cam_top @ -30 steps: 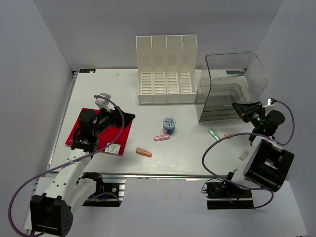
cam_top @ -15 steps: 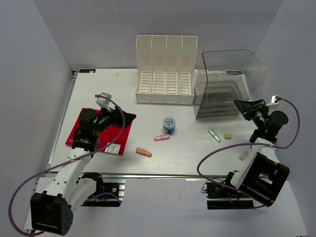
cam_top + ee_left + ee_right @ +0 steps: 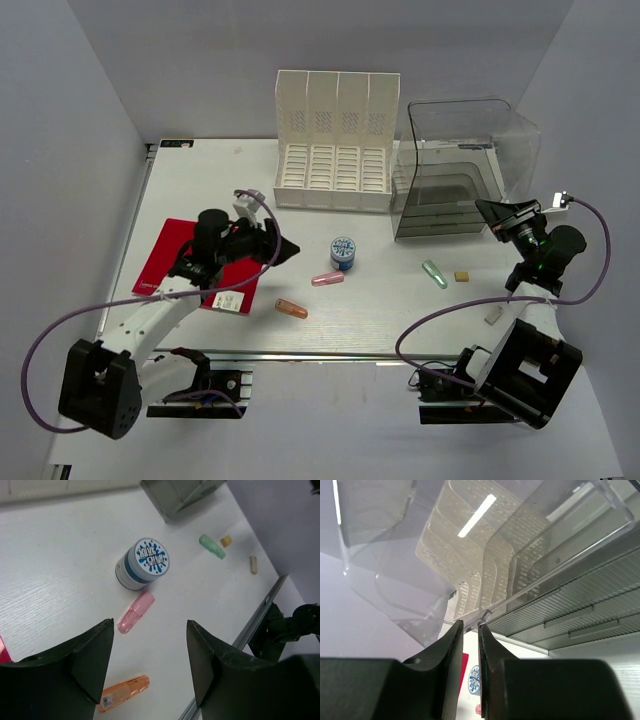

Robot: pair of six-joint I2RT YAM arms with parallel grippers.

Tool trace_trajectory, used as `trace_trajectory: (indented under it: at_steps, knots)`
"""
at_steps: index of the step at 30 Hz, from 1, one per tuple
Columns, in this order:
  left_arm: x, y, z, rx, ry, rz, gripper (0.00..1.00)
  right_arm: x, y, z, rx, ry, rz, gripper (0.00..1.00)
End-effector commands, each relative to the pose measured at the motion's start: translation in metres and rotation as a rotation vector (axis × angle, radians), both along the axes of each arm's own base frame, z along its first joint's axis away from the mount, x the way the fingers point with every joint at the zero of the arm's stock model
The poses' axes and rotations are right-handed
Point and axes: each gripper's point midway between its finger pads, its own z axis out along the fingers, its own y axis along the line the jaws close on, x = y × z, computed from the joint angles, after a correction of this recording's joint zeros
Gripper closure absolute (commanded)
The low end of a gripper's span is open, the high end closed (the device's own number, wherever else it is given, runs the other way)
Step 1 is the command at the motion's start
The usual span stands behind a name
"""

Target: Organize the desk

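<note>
Since a second ago my left arm has swung off the red folder (image 3: 165,262) toward the middle. The bin (image 3: 460,160) has slid a little back and to the left, just beside the rack (image 3: 337,140) at the back of the surface (image 3: 200,180). That white surface fills the scene, and its rail (image 3: 330,354) runs along the near edge.

The left fingers (image 3: 92,655) are spread wide with nothing between them. They hang over the pink tube (image 3: 136,611), with the tub (image 3: 142,563) just beyond it and the orange tube (image 3: 124,693) nearer to me. The right fingers (image 3: 445,650) are pressed almost together on what I read as the front edge of the bin's clear wall. I take that as a pinch, though the wall is thin and hard to make out.

The right side worries me most. It is a narrow grip on slick plastic at one corner, so any push or lift could make the bin pivot or slip out. It could then bump the rack or sweep the green tube (image 3: 434,272) and the tan cube (image 3: 461,276) lying near its front.

On the left, the pink tube looks nearly in contact with the tub. If I come down off-centre, one finger could knock the tub or roll the tube away. The orange tube lies closest to the rail and would be the easiest to lose over the edge.
</note>
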Motion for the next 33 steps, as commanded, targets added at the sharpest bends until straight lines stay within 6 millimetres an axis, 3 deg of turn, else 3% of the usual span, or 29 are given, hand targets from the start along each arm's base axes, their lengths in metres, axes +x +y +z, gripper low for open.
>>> trace_trajectory:
  at_steps: [1, 4, 11, 19, 27, 33]
  knots:
    - [0.009, -0.014, -0.007, 0.11, 0.049, 0.019, 0.29, -0.005, 0.006, 0.046, -0.099, -0.168, 0.019, 1.0]
    - [0.008, -0.028, -0.021, 0.189, 0.127, 0.035, 0.26, -0.006, 0.005, 0.052, -0.092, -0.178, 0.014, 1.0]
    - [0.011, -0.055, -0.02, 0.191, 0.11, 0.081, 0.14, -0.006, 0.005, 0.057, -0.082, -0.182, 0.008, 1.0]
    - [0.015, -0.098, -0.032, 0.218, -0.035, 0.078, 0.1, -0.005, 0.002, 0.057, -0.082, -0.172, 0.0, 1.0]
    - [0.032, -0.116, -0.061, 0.403, -0.136, 0.151, 0.07, -0.002, 0.0, 0.054, -0.086, -0.158, -0.005, 1.0]
    - [0.042, -0.125, -0.07, 0.464, -0.174, 0.186, 0.06, -0.001, 0.001, 0.056, -0.086, -0.158, 0.004, 1.0]
